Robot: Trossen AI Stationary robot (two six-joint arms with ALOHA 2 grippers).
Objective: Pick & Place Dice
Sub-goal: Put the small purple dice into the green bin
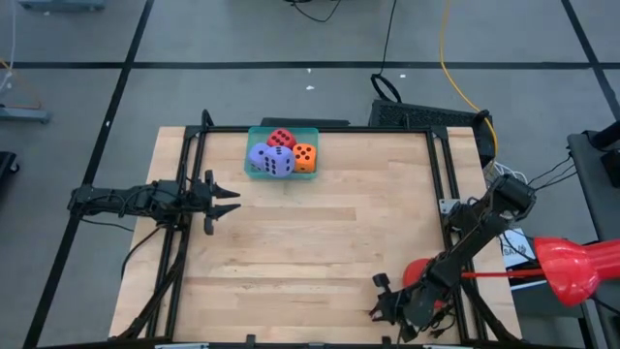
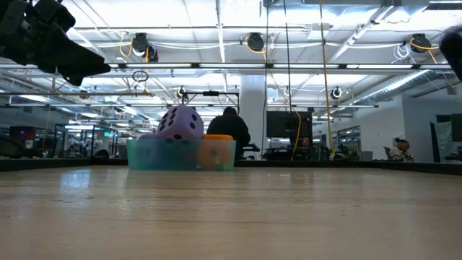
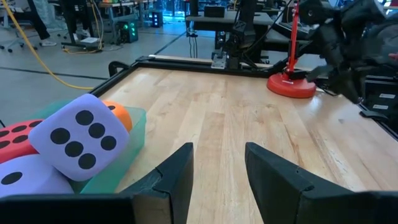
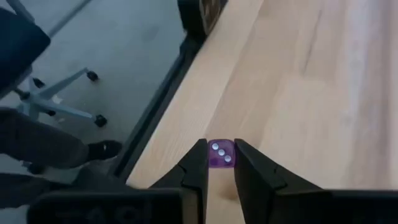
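Observation:
A teal tray [image 1: 257,133] sits at the table's far edge, left of centre. It holds a red die [image 1: 282,139], an orange die [image 1: 304,156] and two purple-blue dice; one [image 1: 272,159] rests on top of the others, its six-pip face [image 3: 78,140] showing. My left gripper [image 1: 228,201] hovers open near the left edge, level, a little nearer than the tray. My right gripper [image 1: 380,297] is at the near right corner, shut on a tiny purple die [image 4: 221,154] with white pips. My right gripper pinches the tiny purple die by two opposite sides [image 4: 213,155] between its fingertips. The three-pip face shows between them. The fingers slant downward over the wood close to the table's near edge. Whether the die is clear of the wood I cannot tell.
A red round stand base [image 1: 418,271] with a red pole stands close behind my right gripper. Black frame rails [image 1: 189,165] run along the table's left, right and far sides. Bare wood lies across the middle. A person [image 2: 229,130] sits in the room beyond the tray.

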